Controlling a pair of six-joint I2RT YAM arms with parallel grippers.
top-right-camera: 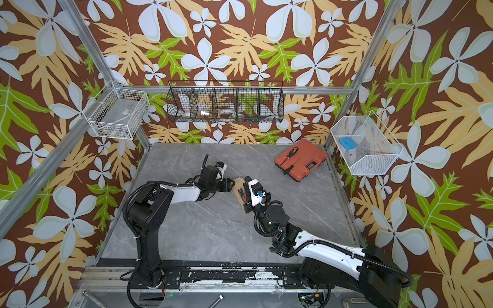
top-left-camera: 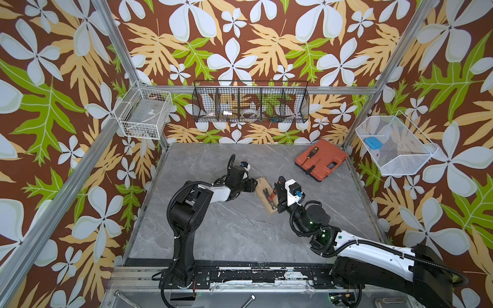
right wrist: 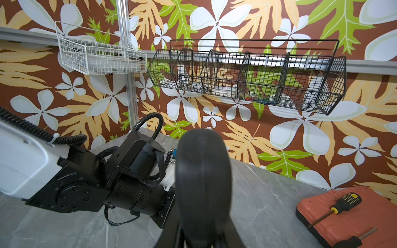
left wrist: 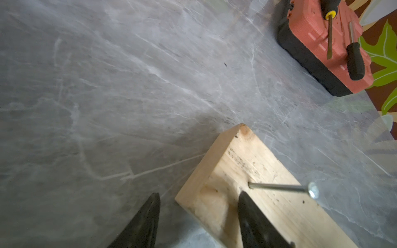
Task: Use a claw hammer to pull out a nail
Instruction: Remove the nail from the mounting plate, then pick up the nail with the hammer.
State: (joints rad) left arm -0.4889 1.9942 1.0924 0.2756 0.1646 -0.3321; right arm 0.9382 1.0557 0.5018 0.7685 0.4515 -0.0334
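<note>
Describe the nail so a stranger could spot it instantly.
On the grey marble table, find the pale wooden block near its middle. The nail juts from its top face: a thin silver pin with a round head, unlike the orange-shafted hammer nearby.

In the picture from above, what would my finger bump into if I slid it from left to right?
You'd meet: white wire basket → left pincer → wooden block → orange toolbox → white mesh basket. The hammer sits over the block, so it gets no spot, nor does the long black basket.
</note>
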